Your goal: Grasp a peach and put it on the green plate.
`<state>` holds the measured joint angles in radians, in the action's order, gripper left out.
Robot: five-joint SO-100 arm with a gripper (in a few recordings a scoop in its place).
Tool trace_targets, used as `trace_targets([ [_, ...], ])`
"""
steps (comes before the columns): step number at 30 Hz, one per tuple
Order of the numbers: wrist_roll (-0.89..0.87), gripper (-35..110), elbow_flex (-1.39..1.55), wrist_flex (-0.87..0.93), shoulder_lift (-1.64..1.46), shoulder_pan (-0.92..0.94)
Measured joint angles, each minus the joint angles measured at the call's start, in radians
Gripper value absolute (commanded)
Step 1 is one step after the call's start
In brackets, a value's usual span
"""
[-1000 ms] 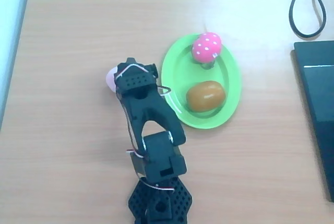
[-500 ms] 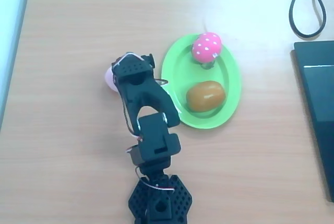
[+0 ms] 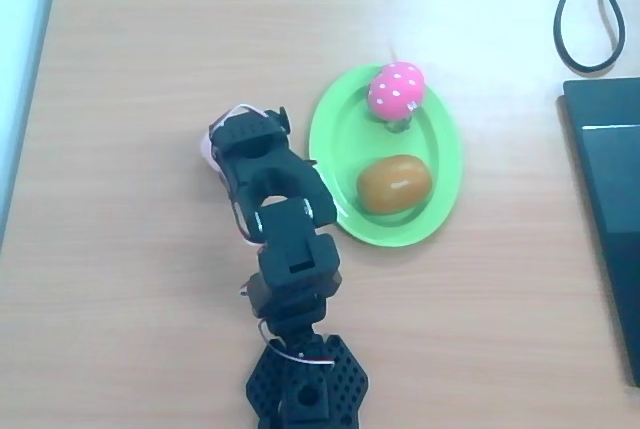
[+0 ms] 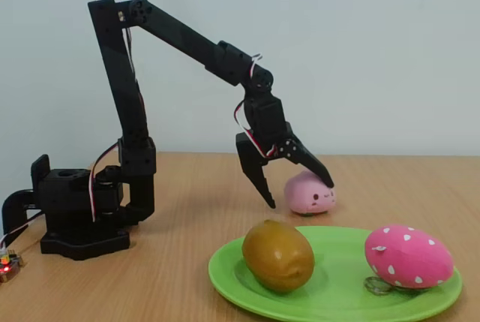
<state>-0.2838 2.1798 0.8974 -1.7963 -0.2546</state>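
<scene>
**Spread jaws over the peach, beside the plate**

Low in the fixed view, the bright lime-green oval plastic plate (image 4: 330, 292) carries a glossy brown oval toy (image 4: 278, 255) and a hot-pink white-dotted toy (image 4: 409, 255); behind its rim, at centre right, the small pale pink roundish peach (image 4: 309, 193) rests on the table; the black two-finger gripper (image 4: 300, 191) hangs over it with jaws spread, one tip at its upper right, the other just off its left side, actual contact unclear; the peach is smooth, with tiny dark marks; the table (image 4: 187, 262) is light wood, the wall behind pale; overhead, the peach (image 3: 206, 151) peeks out left of the arm, left of the plate (image 3: 335, 129).
</scene>
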Motion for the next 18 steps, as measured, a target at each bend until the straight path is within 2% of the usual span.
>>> trace_targets([
  [18, -0.005, 44, -0.101, 0.000, 0.104, -0.018],
])
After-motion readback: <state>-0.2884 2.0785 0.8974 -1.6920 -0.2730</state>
